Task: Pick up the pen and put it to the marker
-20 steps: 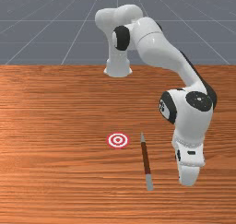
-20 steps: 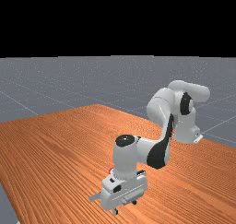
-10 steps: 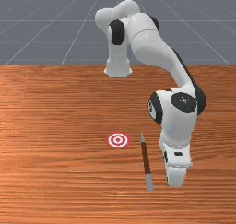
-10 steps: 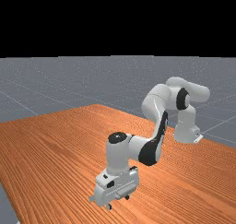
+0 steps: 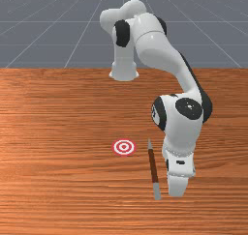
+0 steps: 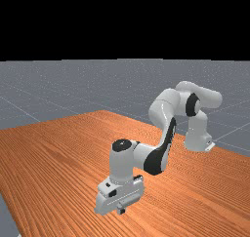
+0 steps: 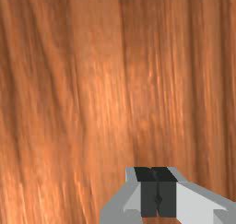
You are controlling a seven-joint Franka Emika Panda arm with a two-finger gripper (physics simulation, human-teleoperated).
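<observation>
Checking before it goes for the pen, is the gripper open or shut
The gripper is shut: in the wrist view its dark pads meet, nothing between them. The pen lies to the front view's left of it.

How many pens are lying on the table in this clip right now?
1. The pen lies on the table, just to the front view's right of the red-and-white marker. The arm might hide another.

Downturned hand [image 6: 121, 210], fully closed.

Wooden table [image 5: 58, 181], grey floor [image 6: 49, 85]
</observation>
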